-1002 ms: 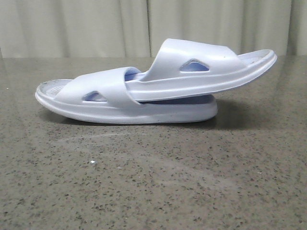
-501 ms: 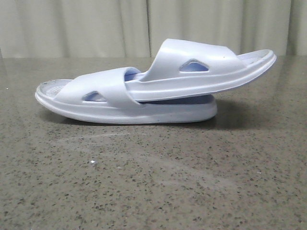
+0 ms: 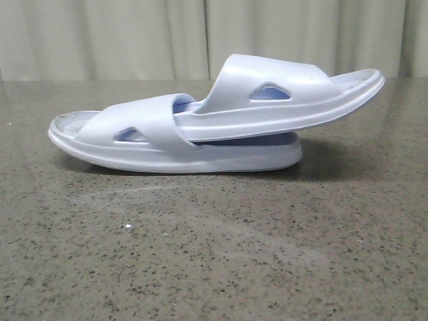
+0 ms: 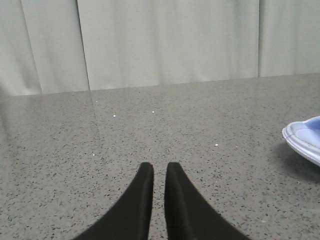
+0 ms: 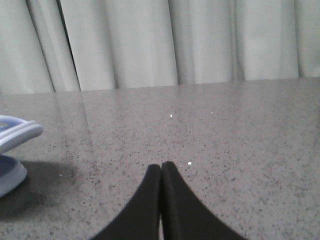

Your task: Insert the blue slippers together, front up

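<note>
Two pale blue slippers lie on the speckled table in the front view. The lower slipper (image 3: 200,157) rests flat on the table. The upper slipper (image 3: 281,107) is pushed under the lower one's strap, and its free end sticks out to the right, raised off the table. Neither gripper shows in the front view. My left gripper (image 4: 159,167) is empty, its fingers nearly together with a narrow gap; a slipper end (image 4: 306,140) shows to its side. My right gripper (image 5: 161,166) is shut and empty; the slipper ends (image 5: 17,132) lie apart from it.
The grey speckled table (image 3: 214,254) runs back to a pale curtain (image 3: 134,33) behind it. Both grippers hover over bare tabletop, one off each end of the slipper pair.
</note>
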`<state>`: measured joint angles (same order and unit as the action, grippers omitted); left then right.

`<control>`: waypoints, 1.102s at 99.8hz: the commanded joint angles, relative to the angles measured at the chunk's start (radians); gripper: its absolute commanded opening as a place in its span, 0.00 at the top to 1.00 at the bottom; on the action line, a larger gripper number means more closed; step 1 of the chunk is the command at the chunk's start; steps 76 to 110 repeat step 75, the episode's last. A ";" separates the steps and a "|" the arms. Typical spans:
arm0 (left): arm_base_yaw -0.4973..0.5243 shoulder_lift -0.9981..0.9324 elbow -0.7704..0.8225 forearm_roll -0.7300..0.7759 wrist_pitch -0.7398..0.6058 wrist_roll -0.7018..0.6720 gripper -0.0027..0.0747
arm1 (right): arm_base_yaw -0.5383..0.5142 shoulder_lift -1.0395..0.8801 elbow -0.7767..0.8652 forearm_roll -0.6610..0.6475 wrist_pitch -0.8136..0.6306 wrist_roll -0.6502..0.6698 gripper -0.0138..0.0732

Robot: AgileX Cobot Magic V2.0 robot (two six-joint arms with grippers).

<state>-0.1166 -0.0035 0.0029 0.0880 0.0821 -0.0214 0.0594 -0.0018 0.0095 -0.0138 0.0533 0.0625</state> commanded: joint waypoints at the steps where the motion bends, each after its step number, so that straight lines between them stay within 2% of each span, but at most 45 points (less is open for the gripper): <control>1: -0.005 -0.029 0.008 0.000 -0.082 -0.011 0.94 | -0.001 -0.028 0.021 -0.026 -0.120 0.024 0.96; 110: -0.005 -0.029 0.008 0.000 -0.082 -0.011 0.95 | -0.001 -0.029 0.021 -0.035 -0.091 0.036 0.96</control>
